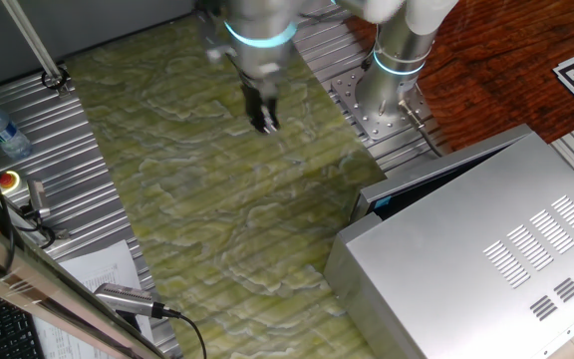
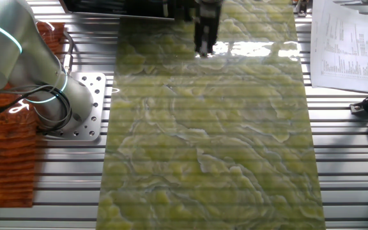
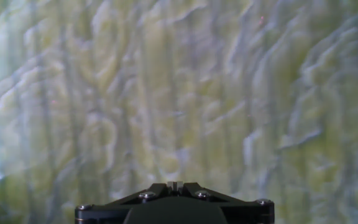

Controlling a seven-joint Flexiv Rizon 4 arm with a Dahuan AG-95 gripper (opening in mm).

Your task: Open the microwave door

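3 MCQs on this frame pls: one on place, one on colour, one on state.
1. Where does the gripper hang?
A. Over the green marbled mat
B. On the microwave top
C. Over the water bottle

2. What colour are the light rings on the arm?
A. Red
B. Cyan
C. Yellow

3. How does the microwave door stand?
A. Fully shut, flush
C. Taken off
B. Ajar, a dark gap behind it

Answers:
1 A: the fingers point down over the mat, apart from the microwave.
2 B: both rings glow cyan.
3 B: the panel angles away from the box.
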